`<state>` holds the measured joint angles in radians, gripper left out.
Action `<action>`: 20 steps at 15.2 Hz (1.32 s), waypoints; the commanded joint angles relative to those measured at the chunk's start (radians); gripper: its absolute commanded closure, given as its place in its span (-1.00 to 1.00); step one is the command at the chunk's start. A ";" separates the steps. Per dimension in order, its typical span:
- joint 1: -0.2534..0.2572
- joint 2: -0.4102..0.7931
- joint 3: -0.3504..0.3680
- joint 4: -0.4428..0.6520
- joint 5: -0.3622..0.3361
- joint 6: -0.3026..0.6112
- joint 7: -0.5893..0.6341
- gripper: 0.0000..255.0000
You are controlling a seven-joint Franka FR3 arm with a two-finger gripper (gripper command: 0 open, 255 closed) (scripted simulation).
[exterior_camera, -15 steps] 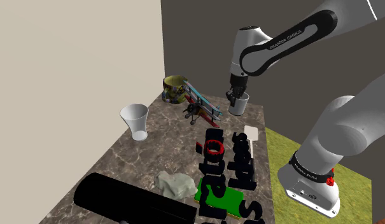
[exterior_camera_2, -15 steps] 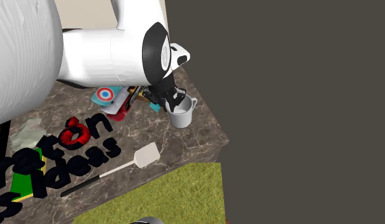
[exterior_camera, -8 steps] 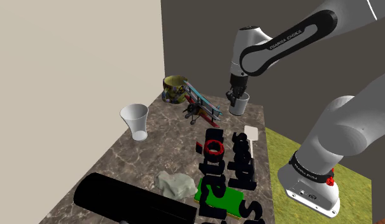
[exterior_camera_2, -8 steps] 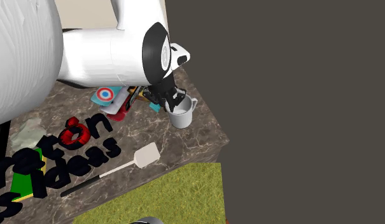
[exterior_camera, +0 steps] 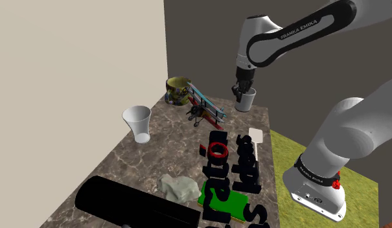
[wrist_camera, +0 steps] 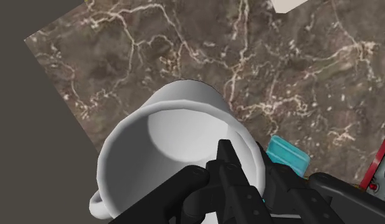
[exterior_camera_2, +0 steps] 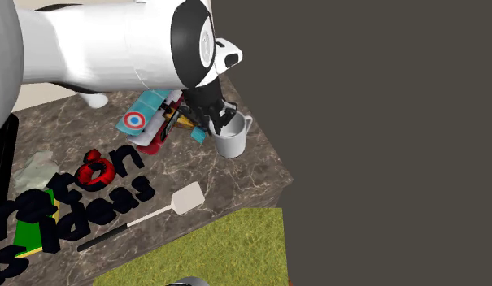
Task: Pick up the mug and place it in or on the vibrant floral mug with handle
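Hazard: the plain white handled mug [exterior_camera: 247, 101], hanging near the far corner of the brown marble tabletop [exterior_camera: 155, 155], is pinched at one rim point only. It may swing or slip and strike the red-and-blue toy biplane [exterior_camera: 204, 107] beside the olive-patterned floral mug [exterior_camera: 177, 89]. The black two-finger gripper [wrist_camera: 245, 167] is clamped on the mug wall, one finger inside and one outside.

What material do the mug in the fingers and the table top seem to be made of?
The mug: plain white, smooth, with soft shading and no pattern; it could be glazed ceramic, but the look leaves it open. The table top: dark brown stone, like polished marble, by its pale branching veins.
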<state>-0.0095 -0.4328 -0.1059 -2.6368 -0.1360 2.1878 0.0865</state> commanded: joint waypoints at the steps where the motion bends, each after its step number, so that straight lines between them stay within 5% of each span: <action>1: 0.001 -0.014 0.001 0.018 0.002 -0.032 -0.002 1.00; 20: 0.006 -0.101 0.015 0.213 0.018 -0.314 -0.020 1.00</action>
<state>-0.0036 -0.5281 -0.0912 -2.4339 -0.1180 1.8899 0.0682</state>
